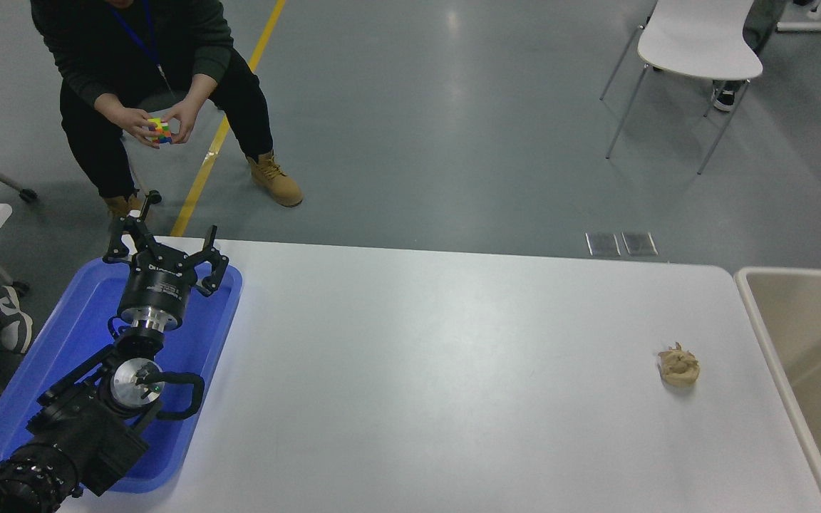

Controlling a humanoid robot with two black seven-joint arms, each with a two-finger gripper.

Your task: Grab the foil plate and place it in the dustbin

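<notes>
The foil plate is out of view. The beige dustbin (760,313) stands off the table's right end, cut by the picture's edge, and only its cream rim and smooth inner walls show. My left gripper (165,249) rests open over the blue tray at the lower left, with nothing between its fingers. My right arm and gripper do not appear in the picture.
A blue plastic tray (72,335) lies under my left arm. A small tan wad of paper (678,365) sits on the white table (439,370) near the dustbin. A seated person at the far left turns a coloured cube (160,130). A white chair (695,43) stands far right.
</notes>
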